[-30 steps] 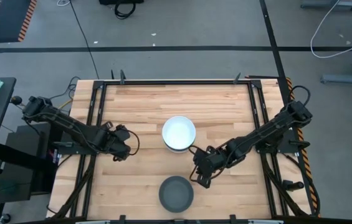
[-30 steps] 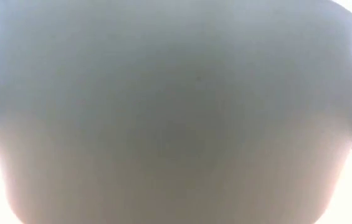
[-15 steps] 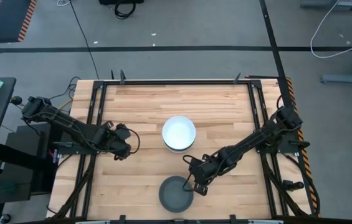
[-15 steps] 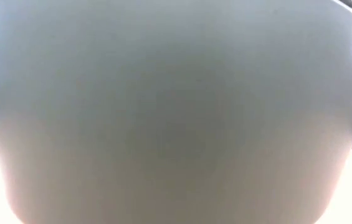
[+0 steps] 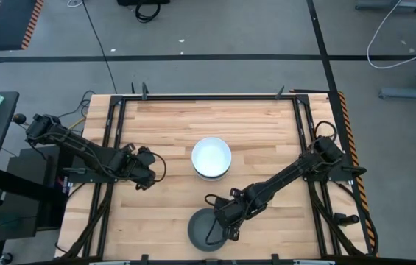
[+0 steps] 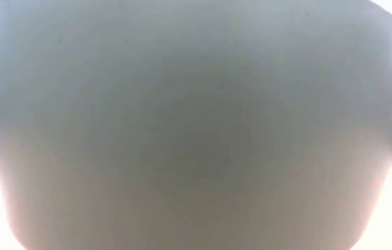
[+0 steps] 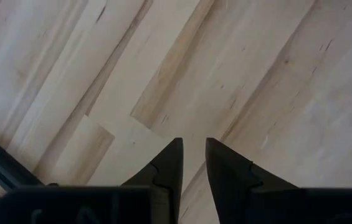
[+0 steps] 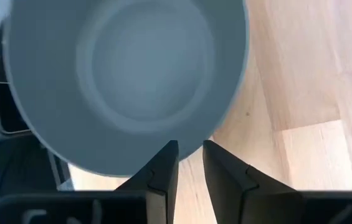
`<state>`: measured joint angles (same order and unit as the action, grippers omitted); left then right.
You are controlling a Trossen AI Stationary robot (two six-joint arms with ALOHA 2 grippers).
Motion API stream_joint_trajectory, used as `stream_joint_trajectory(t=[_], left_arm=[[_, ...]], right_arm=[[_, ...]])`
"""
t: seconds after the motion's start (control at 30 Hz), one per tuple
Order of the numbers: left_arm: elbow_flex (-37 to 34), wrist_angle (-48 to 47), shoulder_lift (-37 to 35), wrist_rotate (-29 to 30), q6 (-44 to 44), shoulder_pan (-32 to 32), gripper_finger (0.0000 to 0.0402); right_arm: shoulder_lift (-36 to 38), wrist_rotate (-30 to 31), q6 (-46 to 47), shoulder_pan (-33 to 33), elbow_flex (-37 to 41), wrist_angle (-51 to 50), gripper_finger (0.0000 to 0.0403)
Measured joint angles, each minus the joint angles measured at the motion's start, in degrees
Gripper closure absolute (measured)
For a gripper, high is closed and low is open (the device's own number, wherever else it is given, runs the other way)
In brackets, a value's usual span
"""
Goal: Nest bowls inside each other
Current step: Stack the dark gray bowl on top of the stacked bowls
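A grey bowl (image 5: 202, 232) stands on its base at the table's near edge; its wall (image 6: 196, 125) fills the low view. A white bowl (image 5: 211, 156) stands mid-table, and whether others lie under it does not show. My right gripper (image 5: 216, 228) reaches over the grey bowl's right side. In the right wrist view the right gripper (image 8: 190, 146) shows a narrow gap over the grey bowl (image 8: 132, 74). My left gripper (image 5: 147, 171) waits left of the white bowl. In its own view the left gripper (image 7: 193, 142) is narrowly open over bare wood. My right gripper comes from above, pointing down, with its fingertips at the grey bowl's right rim (image 8: 194, 134). I cannot tell whether they touch the rim.
A dark metal frame (image 5: 112, 147) runs along the table's left and right sides. The grey bowl sits close to the near edge. Bare wood lies across the far half of the table (image 5: 208, 118) and left of the grey bowl.
My right arm has stretched out and carried its gripper toward the table's near edge and to the left. It went from beside the white bowl's right side to over the grey bowl's right rim. Both bowls have stayed in place.
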<state>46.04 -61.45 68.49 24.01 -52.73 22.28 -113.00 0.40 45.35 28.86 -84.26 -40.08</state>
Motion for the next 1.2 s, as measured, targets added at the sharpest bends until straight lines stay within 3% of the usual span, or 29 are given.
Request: stream_joint_trajectory(t=[1.2], left_arm=[[0.0, 0.44, 0.0, 0.0, -0.06, 0.0, 0.0338]], right_arm=[[-0.69, 3.24, -1.43, -2.58, 1.81, -4.99, 0.032]])
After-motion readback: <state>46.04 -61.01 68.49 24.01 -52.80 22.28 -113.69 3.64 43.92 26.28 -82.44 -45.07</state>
